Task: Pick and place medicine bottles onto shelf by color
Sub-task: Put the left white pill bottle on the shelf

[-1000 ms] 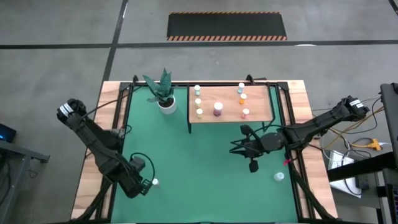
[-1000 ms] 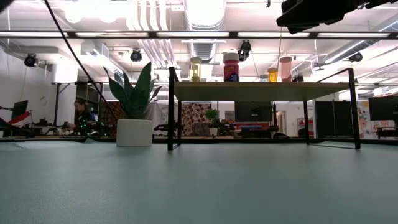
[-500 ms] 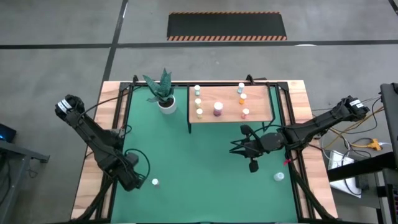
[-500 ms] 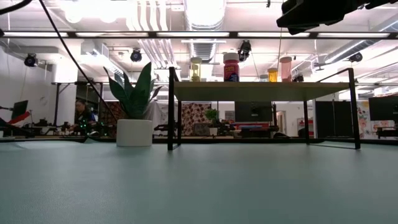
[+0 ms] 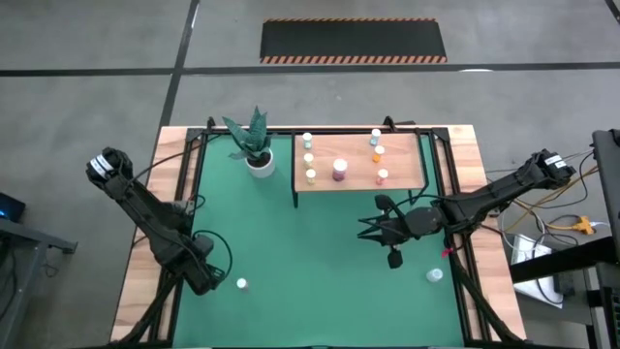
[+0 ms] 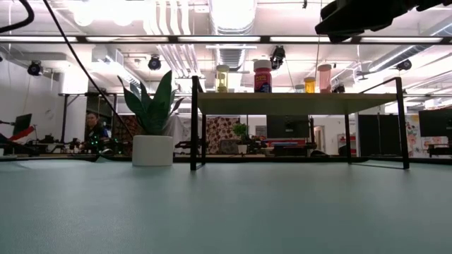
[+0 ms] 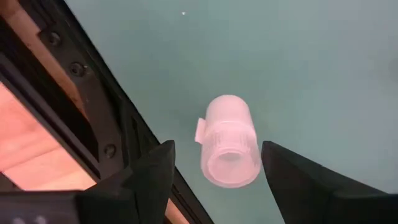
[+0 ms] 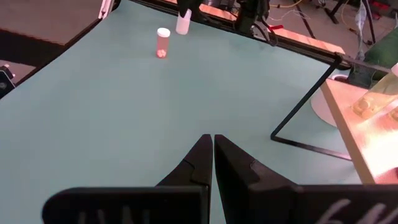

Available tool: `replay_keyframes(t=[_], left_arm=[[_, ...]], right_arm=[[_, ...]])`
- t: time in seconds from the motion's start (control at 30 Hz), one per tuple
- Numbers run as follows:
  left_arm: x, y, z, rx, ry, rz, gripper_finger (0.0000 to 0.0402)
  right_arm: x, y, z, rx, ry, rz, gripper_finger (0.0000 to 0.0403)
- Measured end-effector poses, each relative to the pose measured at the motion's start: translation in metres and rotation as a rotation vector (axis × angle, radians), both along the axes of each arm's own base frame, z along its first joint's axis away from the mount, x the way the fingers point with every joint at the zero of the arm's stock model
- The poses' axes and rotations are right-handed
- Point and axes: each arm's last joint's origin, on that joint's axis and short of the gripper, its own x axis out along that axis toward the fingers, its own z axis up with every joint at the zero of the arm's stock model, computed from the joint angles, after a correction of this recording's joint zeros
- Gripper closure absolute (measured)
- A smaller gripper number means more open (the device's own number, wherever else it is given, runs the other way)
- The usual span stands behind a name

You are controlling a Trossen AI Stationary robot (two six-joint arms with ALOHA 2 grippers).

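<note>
We have the left gripper (image 7: 214,163) spread wide around a whitish bottle (image 7: 229,141) on the green mat (image 5: 300,252), lower left in the high view, well apart from the shelf (image 5: 407,174). Next we judge a pinch is needed. The right gripper (image 8: 213,152) waits, pressed together.

Green mat (image 5: 310,242) carried the shelf (image 5: 407,179) with seven bottles on top, a potted plant (image 5: 254,145) beside it, a whitish bottle (image 5: 240,284) and a teal bottle (image 5: 434,274).
</note>
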Motion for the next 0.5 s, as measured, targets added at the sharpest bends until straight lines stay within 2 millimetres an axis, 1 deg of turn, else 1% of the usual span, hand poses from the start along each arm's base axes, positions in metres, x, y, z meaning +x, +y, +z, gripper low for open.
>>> replay_keyframes(t=[0.13,0.27,0.37,0.5], left_arm=[[0.0,0.0,-0.005,-0.011,-0.01,0.0,0.0182],[0.001,-0.001,-0.011,-0.035,-0.031,0.0,0.0203],[0.002,-0.002,-0.012,-0.05,-0.044,-0.002,0.023],[0.003,-0.003,-0.011,-0.053,-0.048,-0.015,0.0279]], right_arm=[[0.0,0.0,-0.001,0.019,0.004,-0.01,0.0394],[0.0,0.0,0.0,0.03,-0.003,-0.014,0.0394],[0.001,0.0,0.001,0.036,-0.019,-0.014,0.0394],[0.001,0.0,0.001,0.038,-0.02,-0.015,0.0394]])
